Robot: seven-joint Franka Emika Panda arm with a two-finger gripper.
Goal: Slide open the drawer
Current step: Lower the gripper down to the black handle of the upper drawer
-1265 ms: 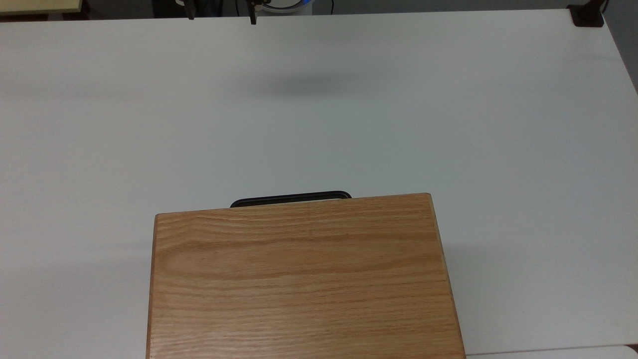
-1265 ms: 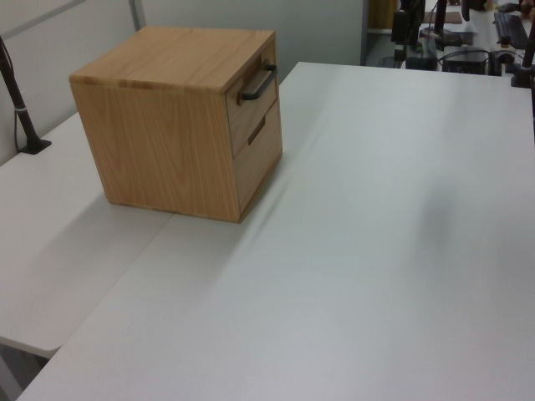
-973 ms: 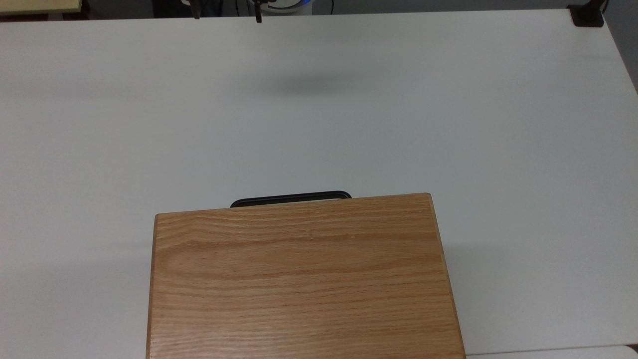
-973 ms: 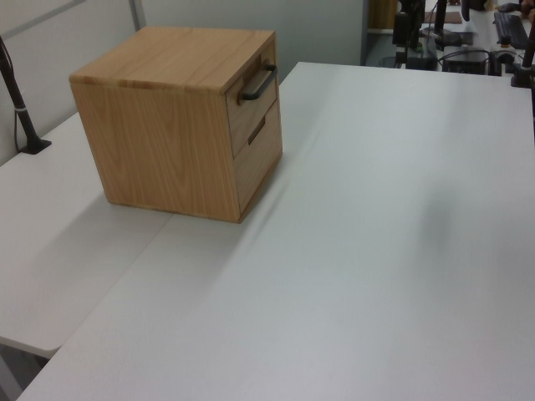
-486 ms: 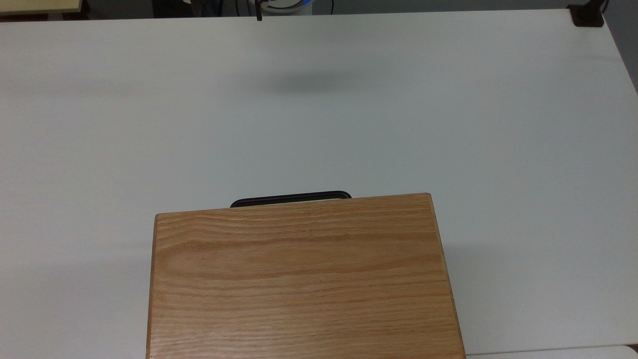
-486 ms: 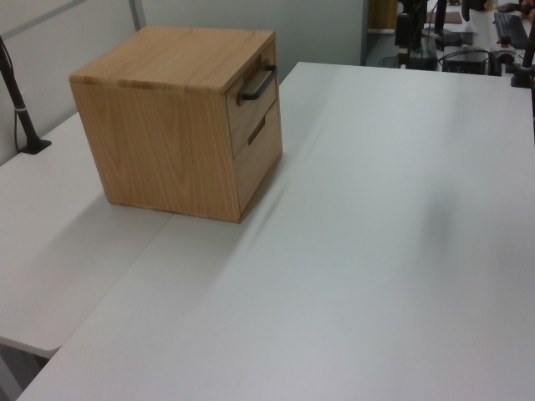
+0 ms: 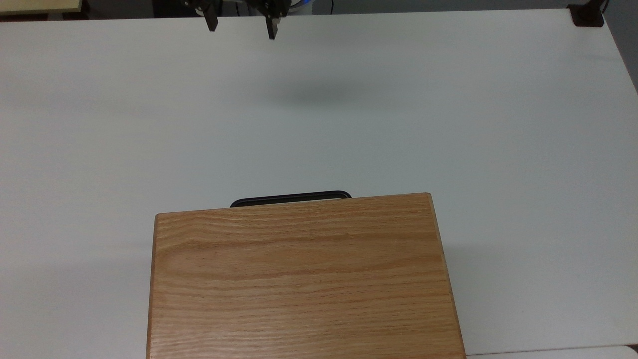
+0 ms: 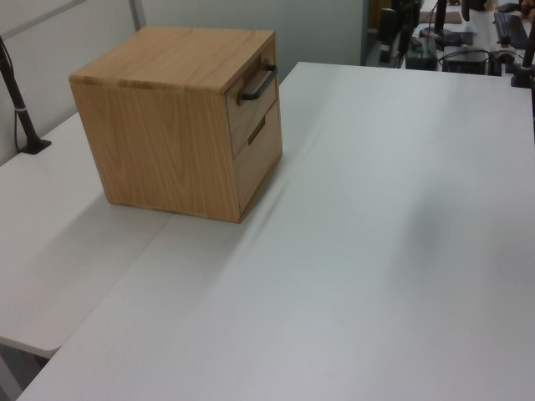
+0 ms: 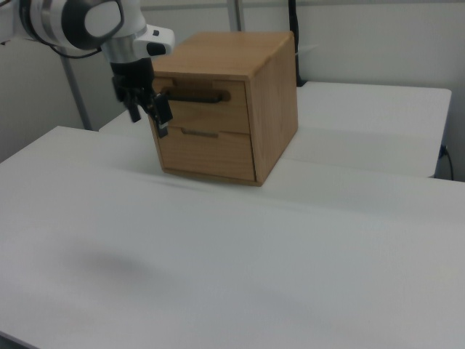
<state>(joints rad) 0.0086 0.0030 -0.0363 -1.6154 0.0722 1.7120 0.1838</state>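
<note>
Drawer [image 9: 205, 106] sits shut, flush in the upper slot of the oak cabinet [image 9: 240, 102], its front panel bearing a long black bar handle [image 9: 196, 94]. In the top view the handle [image 7: 290, 198] pokes out just past the 12 o'clock edge of the cabinet's grained top [image 7: 304, 279]; in the left view the handle [image 8: 258, 84] runs across the drawer front [image 8: 251, 102], which faces 3 o'clock. A second drawer front [image 9: 207, 150] lies directly beneath the first, with a small recessed pull.

The cabinet stands on the white worktop [image 7: 448, 124], occupying the 6 o'clock part of the top view, the 10 o'clock part of the left view and the 12 o'clock part of the right view.

The gripper [image 7: 240, 27] hangs at 12 o'clock in the top view, over the far edge of the worktop and well apart from the handle; its jaws are spread wide with nothing between them. In the right view the gripper [image 9: 145, 113] appears at 10 o'clock, dark fingers [image 9: 161, 110] pointing down and overlapping the cabinet's front corner on screen, carried by the white arm [image 9: 87, 25]. A soft shadow [image 7: 319, 92] lies on the worktop between the gripper and the cabinet.
</note>
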